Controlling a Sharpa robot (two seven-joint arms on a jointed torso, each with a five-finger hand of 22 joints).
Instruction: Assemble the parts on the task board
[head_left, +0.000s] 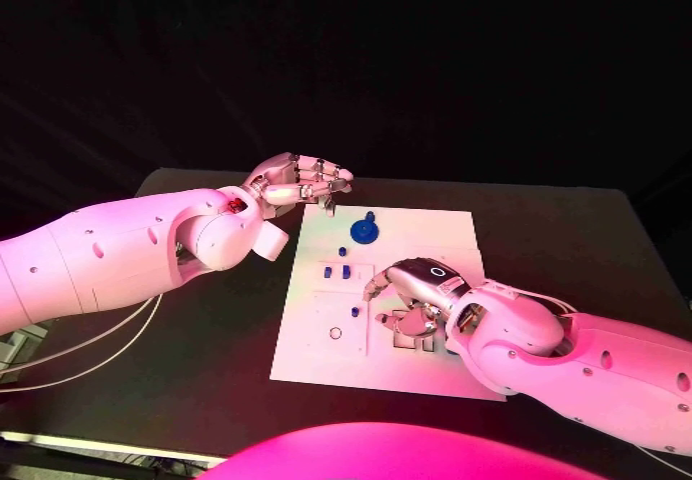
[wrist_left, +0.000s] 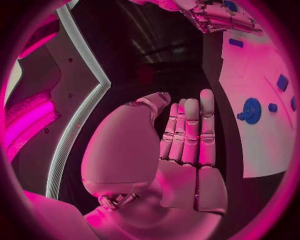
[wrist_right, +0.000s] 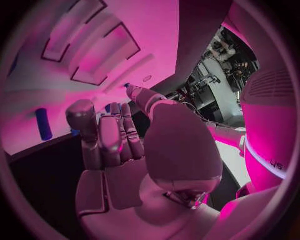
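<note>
The white task board (head_left: 433, 225) lies in the middle of the black table. A round blue disc (head_left: 365, 232) sits near its far edge, also in the left wrist view (wrist_left: 251, 110). Two small blue pegs (head_left: 338, 271) stand further in, beside my right hand. My left hand (head_left: 303, 182) hovers off the board's far left corner; its palm (wrist_left: 187, 150) is bare and its fingers are straight. My right hand (head_left: 411, 300) is over the board's recesses (head_left: 411, 335), fingertips well above them. I see nothing gripped in its palm (wrist_right: 125, 150). A blue peg (wrist_right: 44, 124) lies on the board beside it.
A small ring outline (head_left: 335, 333) marks the board's near left part. Black table (head_left: 216, 330) surrounds the board on all sides. My right forearm (head_left: 577, 350) crosses the board's near right corner. White cables (head_left: 87, 345) hang off the table's left.
</note>
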